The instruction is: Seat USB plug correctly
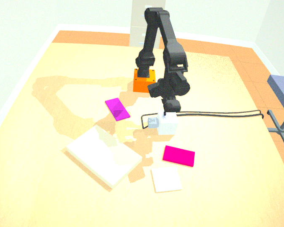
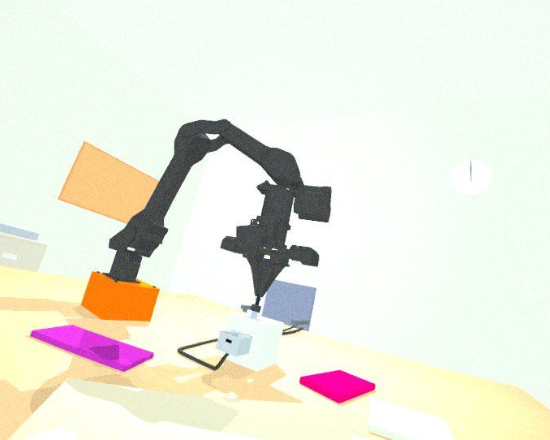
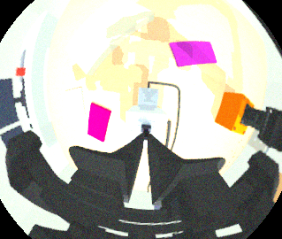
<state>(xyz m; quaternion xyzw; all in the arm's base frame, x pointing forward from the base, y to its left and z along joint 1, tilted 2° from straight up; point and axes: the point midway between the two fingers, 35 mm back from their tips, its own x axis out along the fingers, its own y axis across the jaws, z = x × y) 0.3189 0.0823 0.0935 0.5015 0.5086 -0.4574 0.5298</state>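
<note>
The white power cube [image 1: 167, 126] [image 2: 267, 342] [image 3: 133, 117] stands on the table. The small black USB plug [image 1: 164, 113] [image 2: 253, 308] [image 3: 146, 127] is upright at its top. A pale part of the plug shows between its black body and the cube top in the exterior view; its depth and which way round it faces cannot be told. My gripper [image 2: 258, 297] [image 3: 146, 135] points down over the cube, shut on the USB plug at its thin upper end. The socket opening is hidden.
A grey-blue block [image 1: 153, 122] [image 2: 235, 342] [image 3: 148, 98] juts from the cube's side, with a black cable [image 1: 218, 115] [image 2: 197, 360] [image 3: 179, 106] looping behind. Magenta [image 1: 179, 156] and purple [image 1: 117, 109] slabs, a large white slab [image 1: 103, 156] and a small white one [image 1: 166, 179] lie around.
</note>
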